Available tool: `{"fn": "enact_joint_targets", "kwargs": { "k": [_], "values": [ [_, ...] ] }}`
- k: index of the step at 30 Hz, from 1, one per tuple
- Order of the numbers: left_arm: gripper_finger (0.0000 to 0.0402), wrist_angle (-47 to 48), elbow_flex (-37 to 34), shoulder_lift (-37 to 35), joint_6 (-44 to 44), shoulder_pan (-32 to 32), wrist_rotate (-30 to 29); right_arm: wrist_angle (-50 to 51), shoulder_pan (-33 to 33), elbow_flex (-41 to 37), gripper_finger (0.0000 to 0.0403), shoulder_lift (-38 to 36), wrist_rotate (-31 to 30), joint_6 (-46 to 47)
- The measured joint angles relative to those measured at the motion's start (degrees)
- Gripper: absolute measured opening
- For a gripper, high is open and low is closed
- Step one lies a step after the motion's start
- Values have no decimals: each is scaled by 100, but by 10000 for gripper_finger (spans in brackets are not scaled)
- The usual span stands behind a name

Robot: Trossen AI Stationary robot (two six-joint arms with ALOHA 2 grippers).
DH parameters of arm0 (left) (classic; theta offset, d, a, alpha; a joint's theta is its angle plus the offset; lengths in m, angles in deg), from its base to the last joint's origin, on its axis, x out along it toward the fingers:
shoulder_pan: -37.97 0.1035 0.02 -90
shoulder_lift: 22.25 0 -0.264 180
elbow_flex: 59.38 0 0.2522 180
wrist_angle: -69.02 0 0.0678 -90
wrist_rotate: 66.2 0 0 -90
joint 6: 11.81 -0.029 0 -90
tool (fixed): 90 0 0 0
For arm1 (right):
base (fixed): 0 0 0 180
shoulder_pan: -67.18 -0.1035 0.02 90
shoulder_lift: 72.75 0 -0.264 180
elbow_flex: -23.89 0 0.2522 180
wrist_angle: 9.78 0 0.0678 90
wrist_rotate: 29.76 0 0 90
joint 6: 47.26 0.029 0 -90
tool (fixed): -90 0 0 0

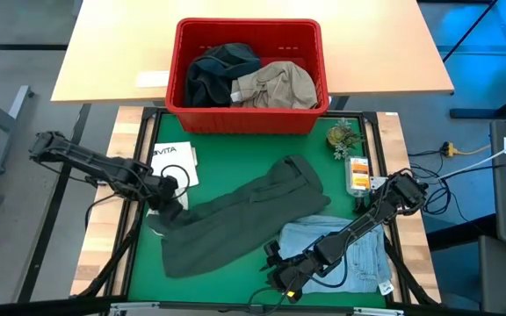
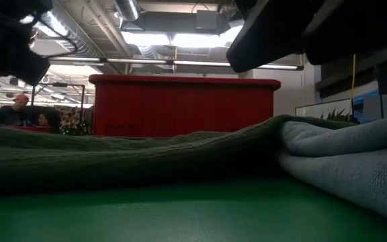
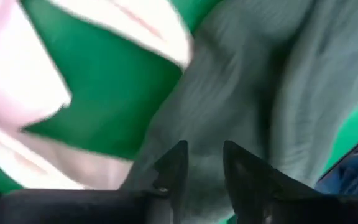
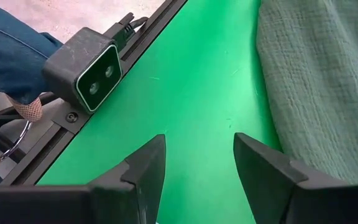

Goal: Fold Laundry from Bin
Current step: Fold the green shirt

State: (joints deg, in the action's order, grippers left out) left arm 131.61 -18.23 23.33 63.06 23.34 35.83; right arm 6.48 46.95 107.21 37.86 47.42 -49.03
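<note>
Red bin (image 1: 246, 118) holds 2 garments, 2 on mat; both grippers' fingers apart.

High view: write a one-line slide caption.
Dark green garment spread on the green mat, left gripper at its edge, folded jeans under the right arm, red bin still holding laundry.

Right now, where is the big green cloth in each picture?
High view: green cloth spread slantwise across the mat's middle, below the red bin.
Low view: dark ridge across the foreground, bin behind it.
Left wrist view: fills the middle, just past the left gripper.
Right wrist view: along the right edge.
Shared landmark: the green mat.
</note>
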Motion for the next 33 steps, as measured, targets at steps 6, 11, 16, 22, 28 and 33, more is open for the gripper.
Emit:
{"fn": "enact_joint_targets", "kwargs": {
  "k": [6,11,16,22,28,33],
  "values": [
    [154,-10,-163,171,3,0,319,-4,0,0,190,-4,2,0],
    [181,-16,-164,286,-227,0,-13,-4,0,0,190,-7,1,0],
    [180,-45,-164,383,-367,0,-59,-7,0,0,190,-7,2,0],
    [170,-217,-164,596,-488,0,-279,-536,1,0,190,-7,4,0],
    [163,-397,-164,922,-500,0,-217,-1703,39,2,190,81,-71,-3],
    [155,-427,-164,1216,-503,0,-179,-1949,44,394,190,458,-110,-31]
  ]
}}
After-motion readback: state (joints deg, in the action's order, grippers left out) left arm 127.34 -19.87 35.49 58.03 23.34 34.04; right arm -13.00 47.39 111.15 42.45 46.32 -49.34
